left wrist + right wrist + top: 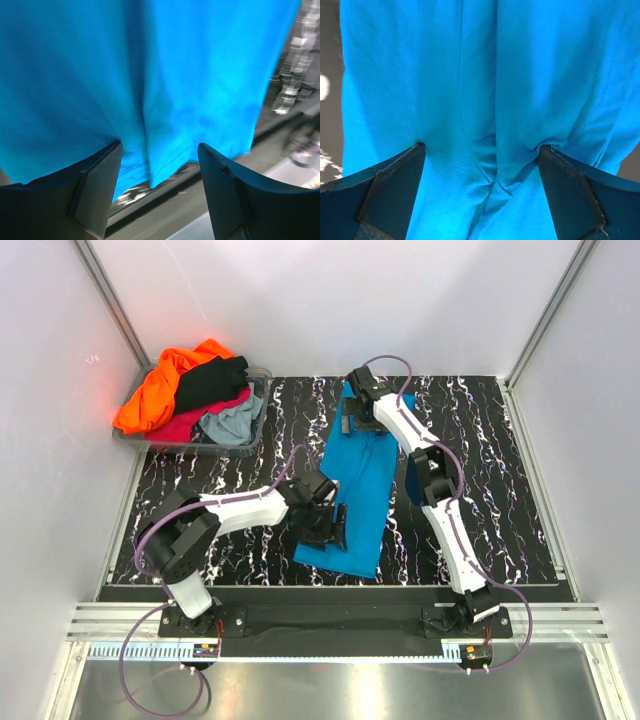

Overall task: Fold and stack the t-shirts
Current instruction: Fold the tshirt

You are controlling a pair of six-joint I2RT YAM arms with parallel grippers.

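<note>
Top view: turquoise t-shirt [358,480] lies mid marbled table [480,470] as a long narrow strip, sides already folded in. Left gripper [333,527] is at its near end, right gripper [352,420] at its far end. The pile of other t-shirts [195,390] sits in the clear bin [262,400], far left. Left wrist: jaws spread, hem edge between the fingers [95,185], nothing pinched. Right wrist: jaws spread, fingertips [395,185] pressing cloth, crease bunched between. Likely step is the end-over-end fold; next move calls for closing on both layers, then carrying one end over the other.
</note>
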